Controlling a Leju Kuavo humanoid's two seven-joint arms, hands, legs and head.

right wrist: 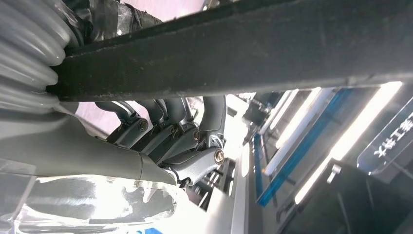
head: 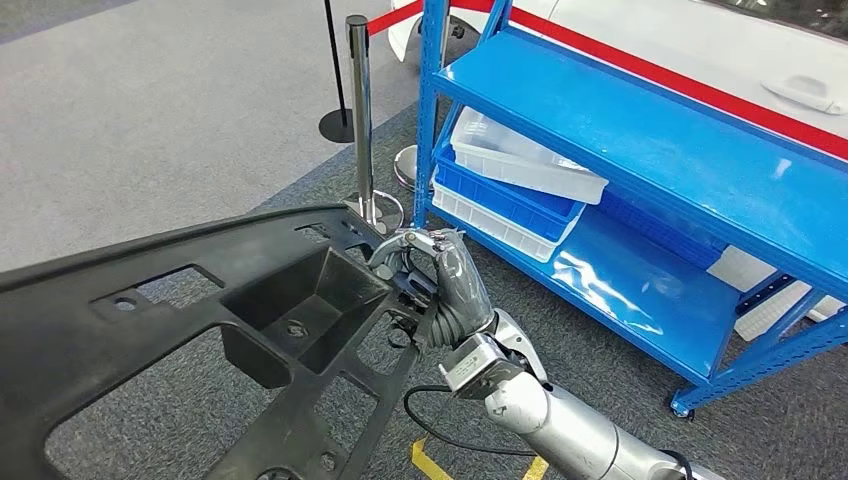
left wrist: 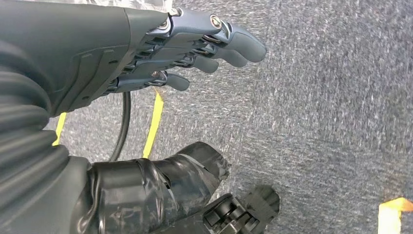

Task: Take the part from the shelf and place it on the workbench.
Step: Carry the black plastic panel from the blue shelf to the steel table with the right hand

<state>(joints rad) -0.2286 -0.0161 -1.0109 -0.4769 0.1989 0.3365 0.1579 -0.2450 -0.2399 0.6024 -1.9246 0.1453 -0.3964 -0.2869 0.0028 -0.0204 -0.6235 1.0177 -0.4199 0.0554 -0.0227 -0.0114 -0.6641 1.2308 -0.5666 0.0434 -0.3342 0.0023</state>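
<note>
The right robot hand (head: 432,272) gripped the black part (head: 200,330) by its edge, clear of the blue shelf (head: 640,150). Its long axis ran leftward. The left robot hand (left wrist: 195,48) hung spread, holding nothing.

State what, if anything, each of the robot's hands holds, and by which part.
The right hand grips the large black plastic part by its edge. The left hand holds nothing, its fingers outstretched.
</note>
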